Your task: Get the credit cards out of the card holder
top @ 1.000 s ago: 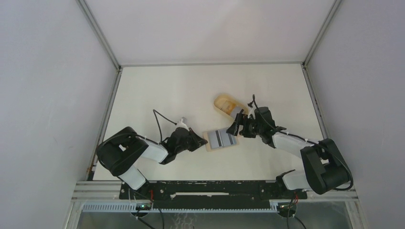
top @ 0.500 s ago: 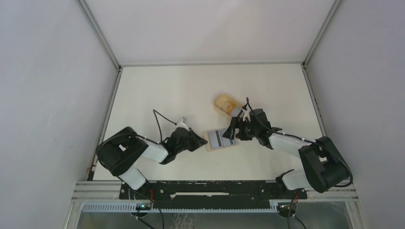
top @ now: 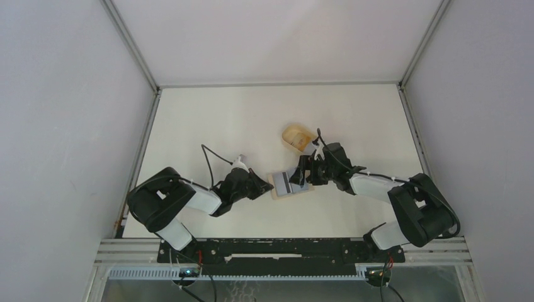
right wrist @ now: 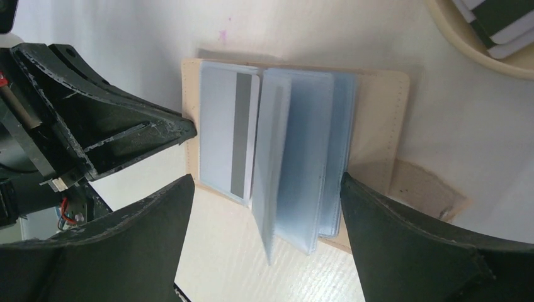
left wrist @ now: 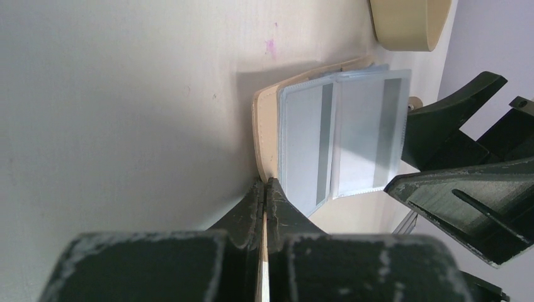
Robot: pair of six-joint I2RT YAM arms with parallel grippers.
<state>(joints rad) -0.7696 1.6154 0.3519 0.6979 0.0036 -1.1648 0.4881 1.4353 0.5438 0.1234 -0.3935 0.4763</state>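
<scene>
Some credit cards [right wrist: 504,25] in tray [right wrist: 478,60], plain only from right wrist

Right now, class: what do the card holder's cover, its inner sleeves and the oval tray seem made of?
The card holder: tan leather or imitation, matt, stitching along its edge. The sleeves: clear glossy plastic film; a striped card shows through. The tray: perhaps pale wood or bamboo, smooth; hard to tell.
</scene>
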